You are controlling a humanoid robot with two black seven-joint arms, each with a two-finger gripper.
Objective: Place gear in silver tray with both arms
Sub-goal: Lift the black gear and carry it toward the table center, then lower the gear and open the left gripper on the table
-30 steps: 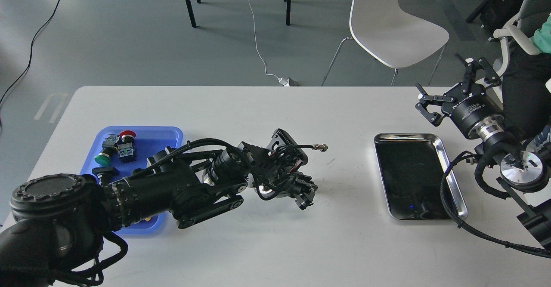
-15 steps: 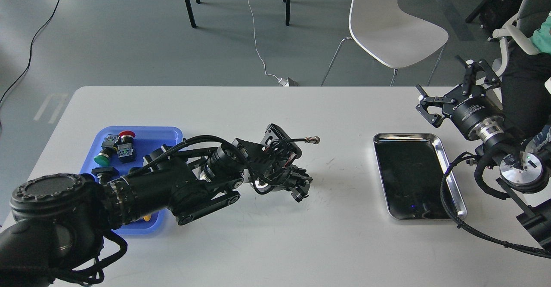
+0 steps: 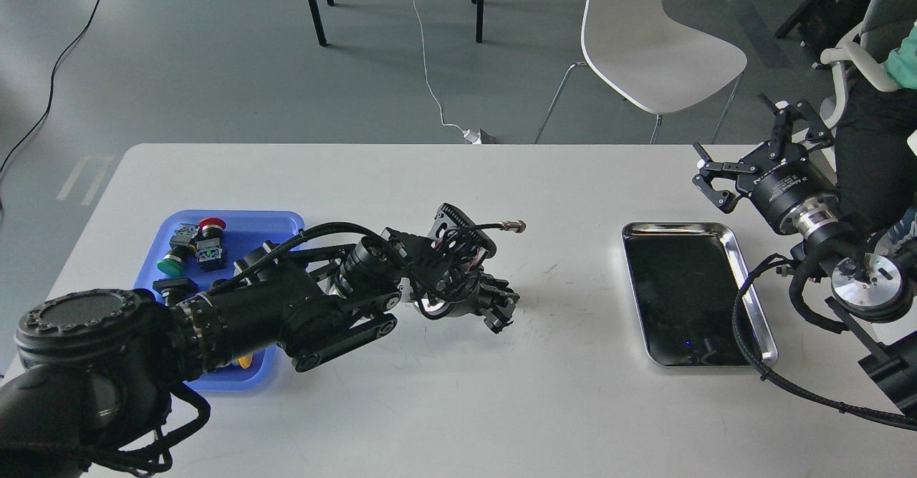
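The table (image 3: 430,406) is white and fills the lower view, its near and right edges cut off by the frame.

The left arm (image 3: 236,320) enters from 8 o'clock and reaches toward the table's centre, passing over the blue tray. This posture suits carrying something from that tray toward the steel one; that is a judgement. The right arm (image 3: 852,277) enters from 3 o'clock and is raised off to the side, which keeps the drop zone clear.

The silver tray (image 3: 749,277) lies at 3 o'clock, well apart from the left arm. Its dark floor shows reflections only; no part is seen in it, so the placing is not yet done.

The blue tray (image 3: 283,223) lies at 9 o'clock, largely hidden by the left arm. In its far corner sit push-button switches (image 3: 192,243), one red-capped, one green-capped.

The left pincer (image 3: 501,309) points down near the table, dark and tangled with its own cabling and bracket. I cannot tell whether it is parted or closed, nor whether it holds anything. No gear can be identified anywhere.

The right pincer (image 3: 745,152) stands at 2 o'clock beyond the silver tray, fingers spread wide, empty.

A short cable with a metal connector (image 3: 513,226) projects from the left wrist toward 3 o'clock.
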